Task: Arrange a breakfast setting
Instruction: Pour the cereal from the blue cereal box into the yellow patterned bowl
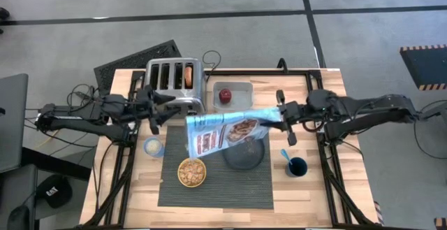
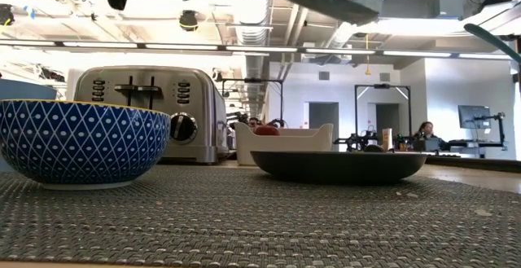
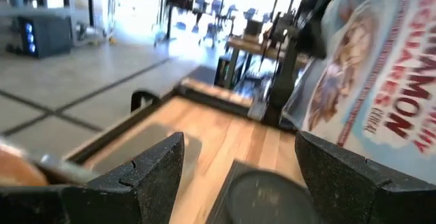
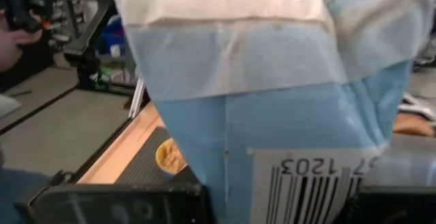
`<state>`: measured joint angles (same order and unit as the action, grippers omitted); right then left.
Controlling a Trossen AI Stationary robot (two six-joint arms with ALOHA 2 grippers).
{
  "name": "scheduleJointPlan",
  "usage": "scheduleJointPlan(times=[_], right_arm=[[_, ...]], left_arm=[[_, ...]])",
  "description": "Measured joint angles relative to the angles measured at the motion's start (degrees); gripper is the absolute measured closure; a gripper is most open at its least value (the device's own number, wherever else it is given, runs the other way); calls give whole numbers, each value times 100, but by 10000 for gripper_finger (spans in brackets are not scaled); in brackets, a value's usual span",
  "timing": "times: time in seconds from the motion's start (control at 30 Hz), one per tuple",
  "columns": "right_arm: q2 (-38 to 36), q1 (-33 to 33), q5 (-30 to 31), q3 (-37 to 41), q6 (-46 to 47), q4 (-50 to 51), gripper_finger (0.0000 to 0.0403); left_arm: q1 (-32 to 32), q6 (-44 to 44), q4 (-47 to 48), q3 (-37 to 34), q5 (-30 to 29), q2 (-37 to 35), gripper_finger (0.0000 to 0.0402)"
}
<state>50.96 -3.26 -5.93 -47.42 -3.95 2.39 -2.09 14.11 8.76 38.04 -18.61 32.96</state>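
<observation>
A dark grey placemat (image 1: pixel 230 188) carries a blue patterned bowl of cereal (image 1: pixel 191 172) and a dark round plate (image 1: pixel 246 156). My right gripper (image 1: pixel 283 118) is shut on a blue cinnamon cereal bag (image 1: pixel 227 128) above them. My left gripper (image 1: pixel 159 110) is open and empty beside the steel toaster (image 1: pixel 174 83), which has a bagel (image 1: pixel 188 75) in one slot. A red apple (image 1: pixel 225 96) lies in a white tray. A small light blue bowl (image 1: pixel 153 146) stands left of the mat. A dark blue cup (image 1: pixel 297 166) holds a blue-handled spoon (image 1: pixel 286 154). My right gripper pinches the bag's barcode end (image 4: pixel 300 183) between its two fingers (image 4: pixel 116 203). The fingers come level from the table's right side. The bag is lifted clear and stretches away toward the table's left, above the plate and near the bowl.
The toaster and the white tray (image 1: pixel 234 94) stand along the far edge. A black mat (image 1: pixel 133 59) lies beyond the table's far left corner. A metal frame runs along both sides of the table. Bare wood shows right of the cup.
</observation>
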Motion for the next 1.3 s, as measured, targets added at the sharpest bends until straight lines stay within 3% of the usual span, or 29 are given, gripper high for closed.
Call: scheduleJointPlan(times=[0.47, 0.73, 1.07, 1.3], right_arm=[[-731, 803, -3, 0, -92, -732, 324], [-800, 1548, -204, 0, -145, -1715, 324], [-387, 2792, -1291, 81, 629, -3801, 324], [158, 3504, -1670, 1275, 1863, -6360, 324]], left_arm=[[1, -378, -722, 0, -20, 3, 135], [1, -524, -789, 0, 85, 107, 135], [2, -910, -2221, 4, 676, 1003, 135], [0, -1324, -3802, 4, 967, 1896, 135]])
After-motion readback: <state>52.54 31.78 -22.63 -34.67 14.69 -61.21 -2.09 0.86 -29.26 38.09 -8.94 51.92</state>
